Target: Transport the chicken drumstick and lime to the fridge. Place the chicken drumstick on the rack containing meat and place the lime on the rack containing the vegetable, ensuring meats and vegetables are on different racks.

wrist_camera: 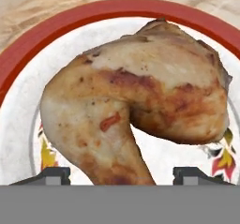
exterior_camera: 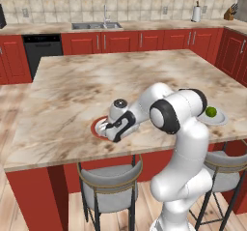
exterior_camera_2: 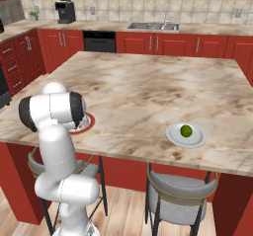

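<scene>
We see the island (exterior_camera: pixel 72 94) bearing two plates. Our arm (exterior_camera: pixel 178 128) bends over the red-rimmed plate (wrist_camera: pixel 28 45), where the drumstick (wrist_camera: pixel 140 101) lies. The gripper (wrist_camera: pixel 121 174) straddles its bone end, fingertips (wrist_camera: pixel 51 174) apart, not clamped. The lime (exterior_camera_2: pixel 186 130) sits on the grey plate (exterior_camera_2: pixel 173 137).
</scene>
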Controlling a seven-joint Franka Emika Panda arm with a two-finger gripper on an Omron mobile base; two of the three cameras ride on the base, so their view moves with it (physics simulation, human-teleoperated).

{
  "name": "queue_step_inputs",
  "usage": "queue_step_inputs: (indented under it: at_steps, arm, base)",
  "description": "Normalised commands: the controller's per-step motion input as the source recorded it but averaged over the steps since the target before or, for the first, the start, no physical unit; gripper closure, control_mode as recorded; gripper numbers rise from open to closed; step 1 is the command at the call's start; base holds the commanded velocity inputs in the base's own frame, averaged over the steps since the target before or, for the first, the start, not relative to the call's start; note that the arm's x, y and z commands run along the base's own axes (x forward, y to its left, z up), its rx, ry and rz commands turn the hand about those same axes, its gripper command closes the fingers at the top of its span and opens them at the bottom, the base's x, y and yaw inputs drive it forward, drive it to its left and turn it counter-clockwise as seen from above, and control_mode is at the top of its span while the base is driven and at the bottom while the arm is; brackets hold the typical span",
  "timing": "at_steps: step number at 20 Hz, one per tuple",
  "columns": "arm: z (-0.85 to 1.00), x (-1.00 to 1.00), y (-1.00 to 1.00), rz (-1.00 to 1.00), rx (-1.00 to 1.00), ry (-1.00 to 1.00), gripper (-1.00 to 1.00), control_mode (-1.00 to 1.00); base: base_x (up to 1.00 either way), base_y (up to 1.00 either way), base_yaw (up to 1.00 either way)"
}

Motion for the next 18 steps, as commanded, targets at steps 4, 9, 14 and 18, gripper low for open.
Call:
queue_step_inputs:
  at_steps: [4, 9, 14, 18]
  arm:
    - [-0.3, 0.17, 0.04, 0.0, 0.0, -0.05, 1.0, -1.0]
    - [-0.41, 0.03, 0.07, 0.0, 0.0, -0.02, 1.0, -1.0]
    - [-0.12, -0.01, 0.01, 0.0, 0.0, 0.0, 1.0, -1.0]
    - [0.06, -0.03, -0.01, 0.0, 0.0, 0.0, 1.0, -1.0]
  base:
    - [0.0, 0.0, 0.0]
    - [0.0, 0.0, 0.0]
    - [0.0, 0.0, 0.0]
    - [0.0, 0.0, 0.0]
